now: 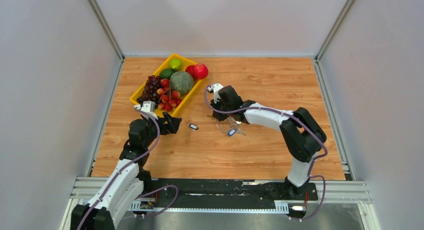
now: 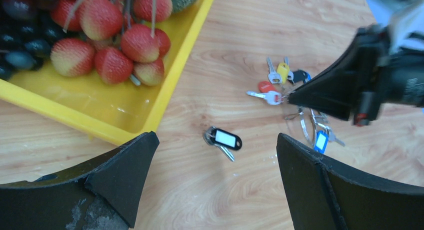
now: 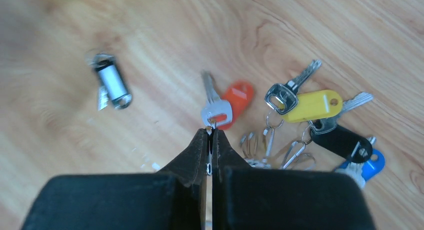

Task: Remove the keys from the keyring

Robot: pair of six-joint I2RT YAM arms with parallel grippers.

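1. The keys (image 3: 300,107) lie bunched on the wooden table (image 1: 260,150) about its middle, slightly toward the right edge. Red, yellow, black and blue tags show among them.
2. The keyring (image 2: 301,125) is hard to make out. In the left wrist view it is a thin wire loop just beside the right gripper (image 3: 210,132). In the right wrist view the black fingers cover most of it.
3. The right gripper's fingers are pressed together, their tips touching the head of the silver key with the red tag (image 3: 237,97). Whether they actually pinch anything cannot be told.
4. The left gripper (image 1: 172,124) is spread wide with nothing between its fingers. It hangs over the table near the yellow tray (image 1: 137,96).
5. One loose key (image 2: 225,139) with a dark tag lies apart from the bunch, toward the left edge.
6. The tray sits by the far left corner, holding mixed fruit. The left wrist view cuts it off.
7. In the top view the bunch is too small to count.
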